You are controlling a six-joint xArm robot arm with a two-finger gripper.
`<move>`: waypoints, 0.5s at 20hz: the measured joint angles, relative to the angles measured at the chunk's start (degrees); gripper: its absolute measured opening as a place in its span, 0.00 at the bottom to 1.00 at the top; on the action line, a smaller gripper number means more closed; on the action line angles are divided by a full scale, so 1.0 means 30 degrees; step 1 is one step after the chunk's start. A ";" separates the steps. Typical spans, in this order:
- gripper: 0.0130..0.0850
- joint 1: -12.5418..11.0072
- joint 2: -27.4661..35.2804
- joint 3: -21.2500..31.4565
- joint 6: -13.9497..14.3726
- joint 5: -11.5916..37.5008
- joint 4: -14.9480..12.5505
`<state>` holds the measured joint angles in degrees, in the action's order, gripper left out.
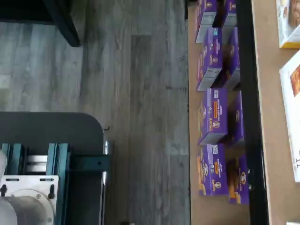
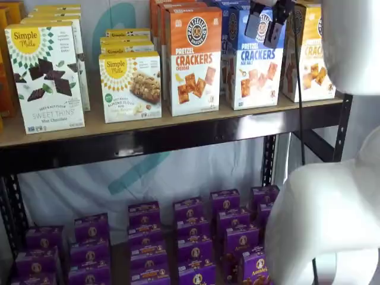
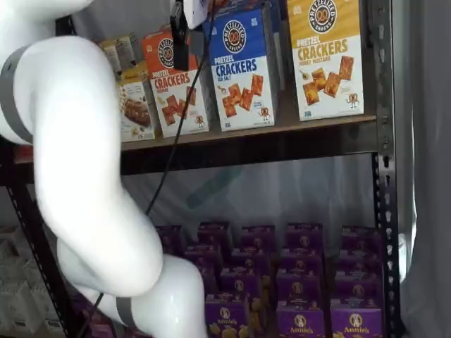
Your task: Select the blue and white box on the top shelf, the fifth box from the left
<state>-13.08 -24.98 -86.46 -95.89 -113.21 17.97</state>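
Hanging before the top shelf (image 2: 148,139), my gripper (image 2: 264,27) shows two black fingers (image 2: 254,25) with a plain gap, spread wide, gripping nothing. The blue and white box (image 2: 255,59) stands upright on that shelf just behind them, between the orange-topped box (image 2: 193,62) and the yellow-topped box (image 3: 325,56). Purple boxes (image 2: 190,237) crowd the lower shelf (image 1: 193,154).

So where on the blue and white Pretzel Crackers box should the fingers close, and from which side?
Probably across the upper part of the blue and white box, coming in from the front. It stands upright at the front edge of the top shelf between the orange-topped box and the yellow-topped box, with gaps beside it. The gripper hangs at its top.
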 joint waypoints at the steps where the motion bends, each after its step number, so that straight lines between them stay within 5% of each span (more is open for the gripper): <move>1: 1.00 0.0055 0.0205 -0.0251 0.0006 -0.0292 -0.0134; 5: 1.00 0.0093 0.1167 -0.1251 -0.0157 -0.1277 -0.0683; 10: 1.00 -0.0356 0.1292 -0.1362 -0.0327 -0.0977 -0.0048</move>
<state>-14.15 -21.10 -90.55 -96.87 -116.14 17.83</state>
